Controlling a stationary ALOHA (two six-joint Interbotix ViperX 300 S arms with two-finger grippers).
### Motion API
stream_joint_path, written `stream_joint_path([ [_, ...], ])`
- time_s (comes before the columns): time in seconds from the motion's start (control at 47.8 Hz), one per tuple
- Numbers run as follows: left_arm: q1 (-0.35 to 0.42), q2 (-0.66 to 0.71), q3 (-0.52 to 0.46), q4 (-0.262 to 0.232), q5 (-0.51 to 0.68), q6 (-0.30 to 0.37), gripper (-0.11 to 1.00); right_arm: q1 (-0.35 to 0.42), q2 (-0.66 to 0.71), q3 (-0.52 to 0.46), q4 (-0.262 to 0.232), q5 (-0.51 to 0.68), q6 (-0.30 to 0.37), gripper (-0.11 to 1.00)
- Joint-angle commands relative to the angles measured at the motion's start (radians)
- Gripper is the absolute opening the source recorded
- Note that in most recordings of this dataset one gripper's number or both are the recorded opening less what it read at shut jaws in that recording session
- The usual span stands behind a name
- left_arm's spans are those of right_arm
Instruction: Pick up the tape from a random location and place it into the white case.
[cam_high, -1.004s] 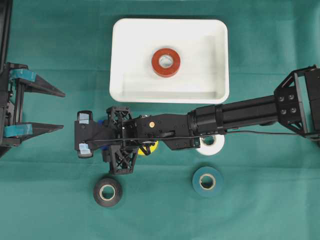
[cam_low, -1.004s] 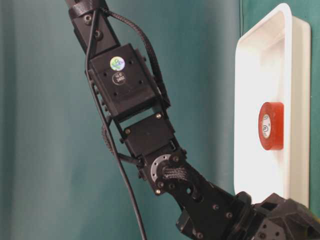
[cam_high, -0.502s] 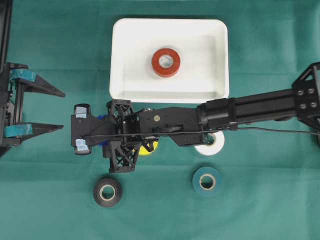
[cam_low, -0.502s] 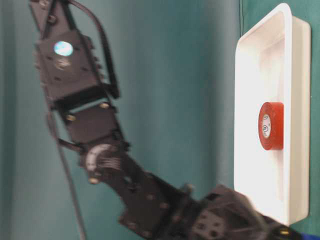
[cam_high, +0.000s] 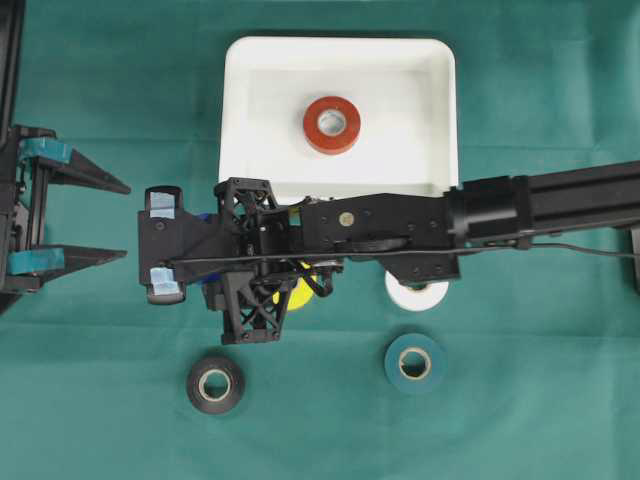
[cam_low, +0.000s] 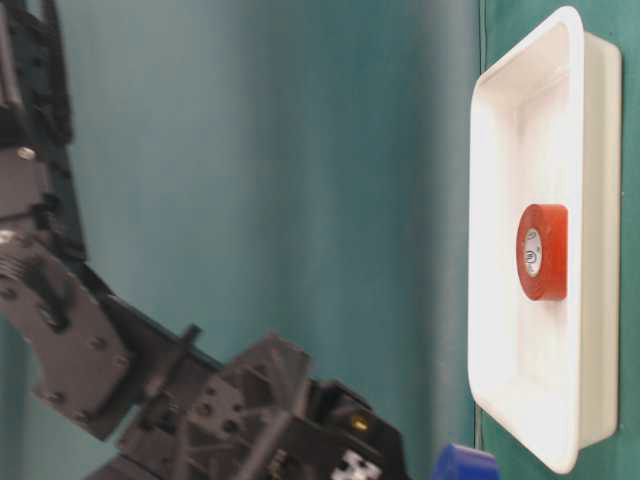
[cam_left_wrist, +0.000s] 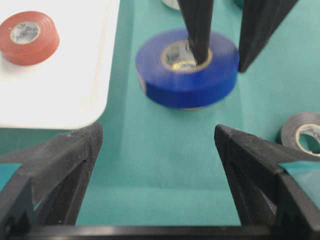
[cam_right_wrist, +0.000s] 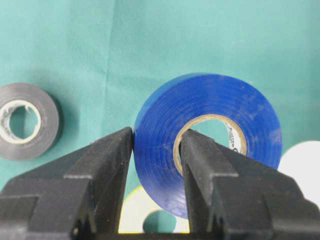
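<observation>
A blue tape (cam_right_wrist: 210, 135) roll is pinched by my right gripper (cam_right_wrist: 156, 137): one finger presses its outer wall and the other sits inside the core, so the roll is held roughly level. The left wrist view shows the same blue tape (cam_left_wrist: 187, 67) just beside the white case (cam_left_wrist: 60, 90). From overhead, the right gripper (cam_high: 160, 247) points left below the white case (cam_high: 400, 150) and covers most of the roll. A red tape (cam_high: 331, 124) roll lies flat inside the case. My left gripper (cam_high: 123, 221) is open at the left edge, holding nothing.
On the green cloth lie a black roll (cam_high: 215, 384), a teal roll (cam_high: 415, 362), a white roll (cam_high: 418, 292) and a yellow roll (cam_high: 290, 296), the last two partly under the right arm. That arm stretches across the table just below the case.
The right jaws have closed onto the blue roll. The right arm has shifted a little toward the case and stretched out straighter. The left gripper has not moved.
</observation>
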Motion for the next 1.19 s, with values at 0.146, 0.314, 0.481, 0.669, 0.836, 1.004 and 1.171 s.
stream_joint_path([
  [0.146,0.005,0.009,-0.012,-0.002,-0.005,-0.002,0.97,0.008,-0.084,-0.021,-0.006,0.044,0.002,0.34],
  [0.314,0.005,0.009,-0.012,-0.002,-0.005,-0.002,0.97,0.009,-0.101,-0.031,-0.014,0.055,0.002,0.34],
  [0.481,0.006,0.009,-0.012,-0.002,-0.005,-0.002,0.97,0.009,-0.117,-0.054,-0.029,0.074,0.002,0.34],
  [0.669,0.005,0.009,-0.012,-0.002,-0.005,-0.002,0.97,0.011,-0.118,-0.104,-0.052,0.114,0.002,0.34],
  [0.836,0.006,0.009,-0.012,-0.002,-0.005,-0.002,0.97,0.012,-0.118,-0.135,-0.067,0.143,0.002,0.34],
  [1.004,0.006,0.009,-0.012,-0.002,-0.005,-0.002,0.97,0.014,-0.118,-0.14,-0.071,0.149,0.002,0.34],
  [1.171,0.006,0.009,-0.012,-0.002,-0.005,-0.002,0.97,0.014,-0.118,-0.14,-0.071,0.15,0.002,0.34],
])
